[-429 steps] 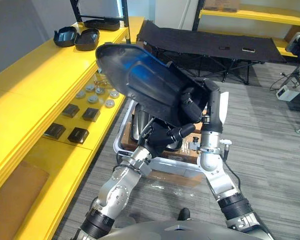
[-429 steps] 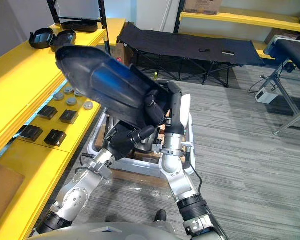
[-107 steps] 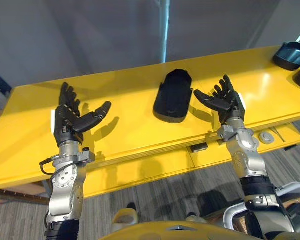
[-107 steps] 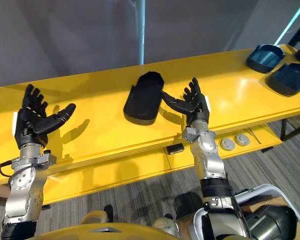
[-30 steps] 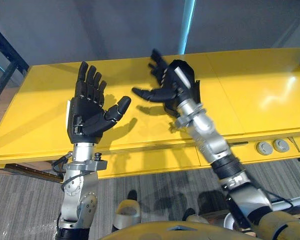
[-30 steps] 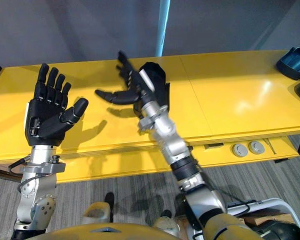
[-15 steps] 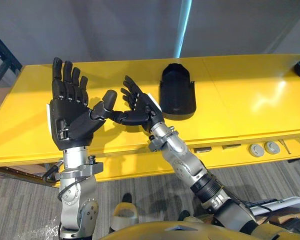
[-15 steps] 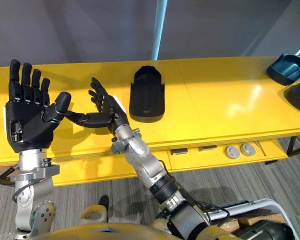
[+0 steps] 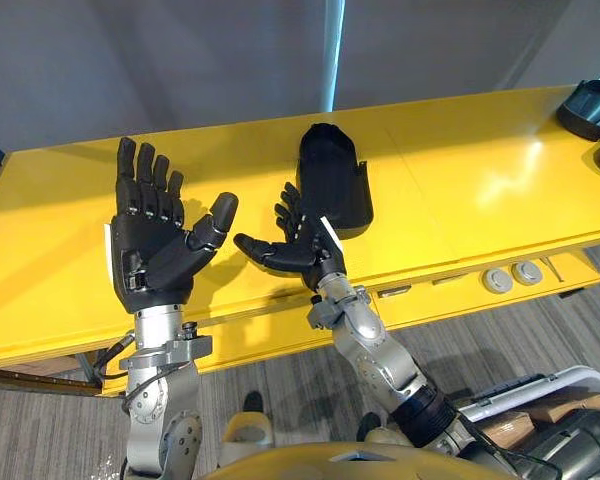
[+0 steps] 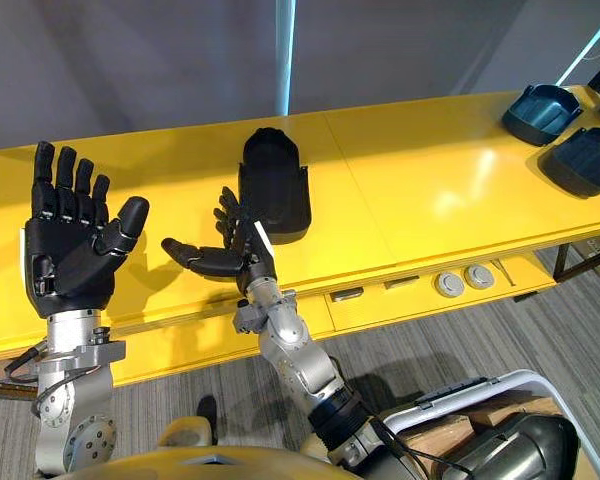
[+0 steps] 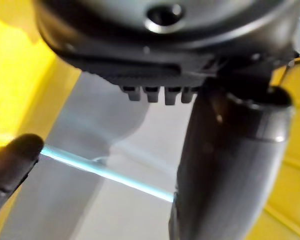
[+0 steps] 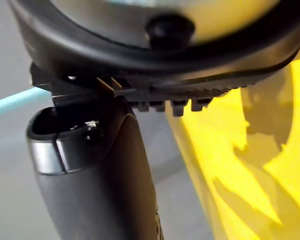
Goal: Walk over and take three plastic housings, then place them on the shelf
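— Where is the housing (image 9: 332, 180) lying?
— It is lying toward the shelf's (image 9: 460, 190) back edge. I am holding my left hand (image 9: 145, 255) and right hand (image 9: 298, 250) before it, fingers apart, gripping nothing.

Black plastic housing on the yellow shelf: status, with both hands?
Left hand open, raised, empty. Right hand open, empty, beside black plastic housing. Housing lies on yellow shelf. Nothing in the way.
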